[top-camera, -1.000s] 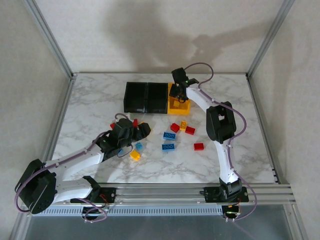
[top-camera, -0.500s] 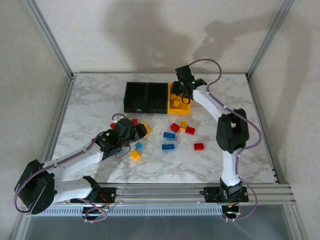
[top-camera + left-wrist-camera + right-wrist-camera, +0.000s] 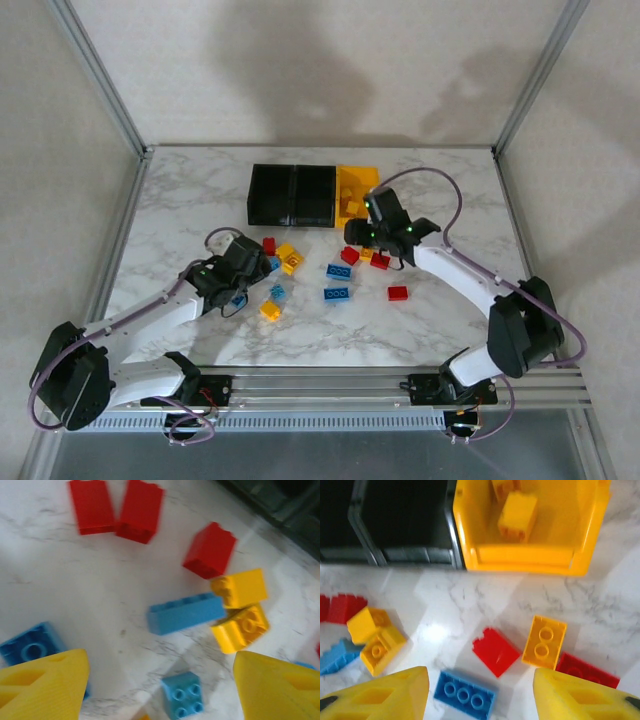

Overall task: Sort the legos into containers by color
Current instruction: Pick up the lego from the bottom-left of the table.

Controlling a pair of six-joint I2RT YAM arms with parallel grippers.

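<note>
The left arm is stretched low across the white marble-patterned table (image 3: 170, 200) from its base at the near left. The left gripper (image 3: 250, 268) is held close above loose studded plastic bricks left of centre. The right arm is folded at its elbow near the right edge and reached back inward, so the right gripper (image 3: 368, 236) is placed just in front of the yellow-orange open-topped plastic bin (image 3: 350, 180). This bin is joined at the right end of a row with two black open-topped plastic bins (image 3: 272, 212) at the far middle of the table. In the left wrist view the left gripper's yellow fingers (image 3: 45, 685) are seen spread wide with nothing clamped. A small square blue brick (image 3: 182, 695) lies on the table between them. Beyond it a long blue brick (image 3: 186, 613) is butted against a pair of yellow bricks (image 3: 240, 627), with three red bricks (image 3: 209, 550) further off. In the right wrist view that gripper's fingers (image 3: 585, 695) are likewise apart and empty, above a blue three-stud brick (image 3: 464, 692), a red brick (image 3: 496, 651) and a flat yellow brick (image 3: 544, 641). The bin's interior is resolved better here than from overhead: a yellow brick in the bin (image 3: 518, 515) is seen, and a second is cut off by the frame edge. The contents of the black bins cannot be told.
</note>
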